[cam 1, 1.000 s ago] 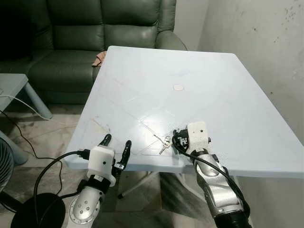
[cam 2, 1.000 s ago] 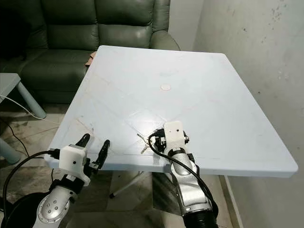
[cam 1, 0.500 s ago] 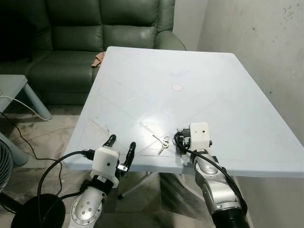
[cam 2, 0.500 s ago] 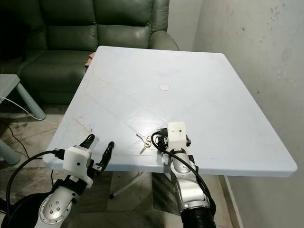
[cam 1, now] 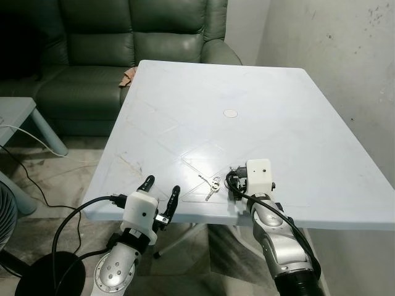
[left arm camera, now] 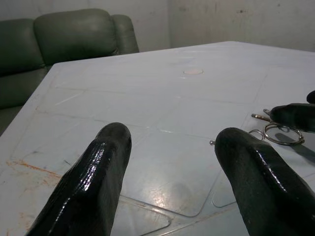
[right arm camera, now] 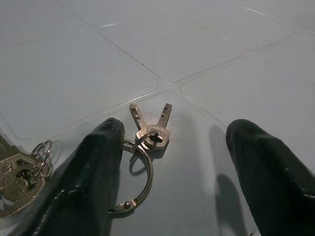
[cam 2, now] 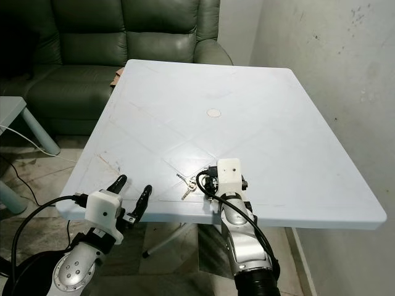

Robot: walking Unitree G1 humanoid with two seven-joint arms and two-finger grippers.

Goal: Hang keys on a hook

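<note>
A small bunch of silver keys (cam 1: 213, 185) on a ring lies flat on the pale blue table (cam 1: 278, 123), near its front edge. My right gripper (cam 1: 232, 182) rests on the table just right of the keys, open. In the right wrist view the ring and two small keys (right arm camera: 150, 129) lie between its black fingers (right arm camera: 96, 177), beside the left one, and another key (right arm camera: 17, 177) lies outside that finger. My left gripper (cam 1: 162, 192) is open at the table's front edge, left of the keys. From the left wrist view the keys (left arm camera: 276, 132) lie beyond its fingertips.
A dark green sofa (cam 1: 123, 49) stands behind the table, with a brown scrap (cam 1: 128, 77) by the table's far left corner. A small white disc (cam 1: 231, 113) sits mid-table. A grey wall (cam 1: 345, 55) runs along the right. A low table (cam 1: 15, 114), cables and a black base (cam 1: 46, 274) are on the left.
My left gripper has edged a little to the right along the table's front edge. The right gripper and the keys have stayed almost where they were.
</note>
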